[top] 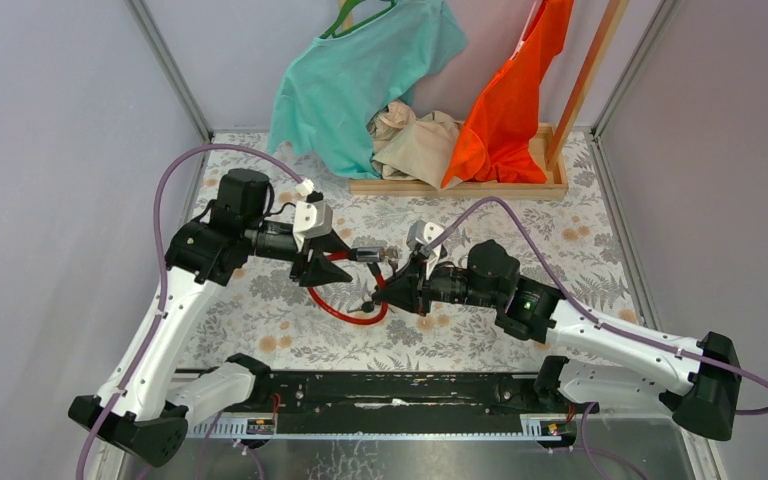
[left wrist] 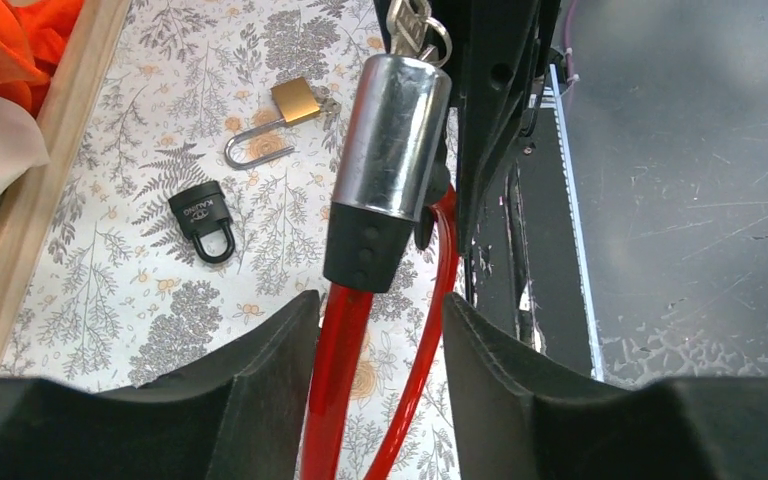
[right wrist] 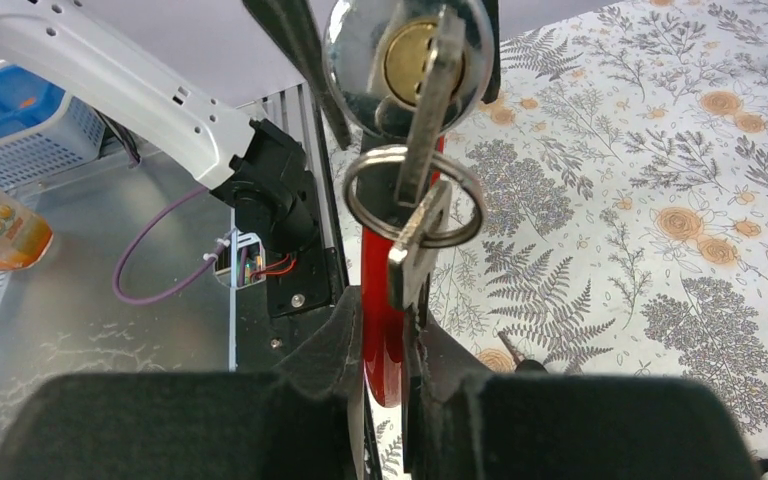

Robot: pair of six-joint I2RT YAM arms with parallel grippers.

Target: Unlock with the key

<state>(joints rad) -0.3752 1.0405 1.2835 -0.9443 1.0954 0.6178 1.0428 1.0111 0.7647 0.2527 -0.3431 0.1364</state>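
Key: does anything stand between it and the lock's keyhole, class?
Nothing visible does: the key already sits in the keyhole of the lock, which the right gripper holds by its cable.

1. I see a red cable [left wrist: 335, 390] with a chrome cylinder [left wrist: 392, 135] and a black collar [left wrist: 370, 245].
2. I read the keys [right wrist: 435, 110] as silver.
3. Upper left of the left wrist view: one brass padlock [left wrist: 295, 100], one black padlock [left wrist: 203, 215].
4. Tablecloth [top: 580, 260]: white, grey ferns, orange flowers.
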